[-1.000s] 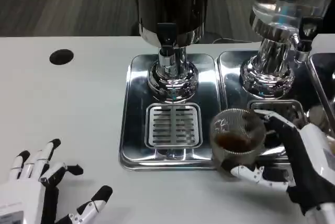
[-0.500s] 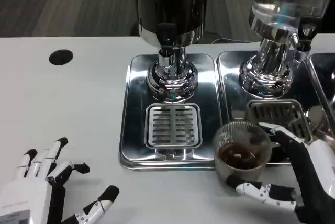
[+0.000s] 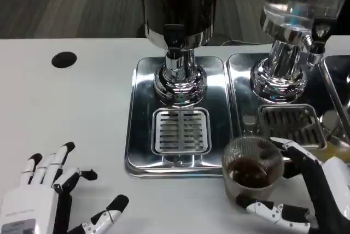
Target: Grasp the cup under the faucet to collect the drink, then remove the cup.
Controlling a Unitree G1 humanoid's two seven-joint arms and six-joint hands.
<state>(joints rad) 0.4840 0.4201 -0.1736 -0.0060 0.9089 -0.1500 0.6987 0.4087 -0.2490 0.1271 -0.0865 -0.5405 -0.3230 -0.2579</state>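
- Beneath both hands, the white table (image 3: 65,108) spreads wide, with a dark round hole (image 3: 64,59) well beyond the left hand, toward the far edge.
- Up ahead of the right hand stand two drink dispensers: a dark one (image 3: 178,4) to its far left, and a clear one (image 3: 301,10) almost straight ahead, each on a chromed foot.
- Each dispenser stands on a steel drip tray (image 3: 139,135) with a slotted grate – the left grate (image 3: 181,130) lies just to the left of the right hand, the right grate (image 3: 290,124) just beyond its fingers.
- The chrome faucet (image 3: 174,34) of the dark dispenser hangs above the left grate, well apart from the right hand.
- The right hand (image 3: 306,190) sits at the near right, its fingers wrapped round the cup, one finger behind it and the thumb in front at its base – it grips the glass.
- The left hand (image 3: 49,196) rests at the near left with its fingers spread apart, holding nothing.
- The cup (image 3: 252,165), a ribbed clear glass with dark drink in its bottom, stands upright in the right hand at the near edge of the trays, away from the faucet.
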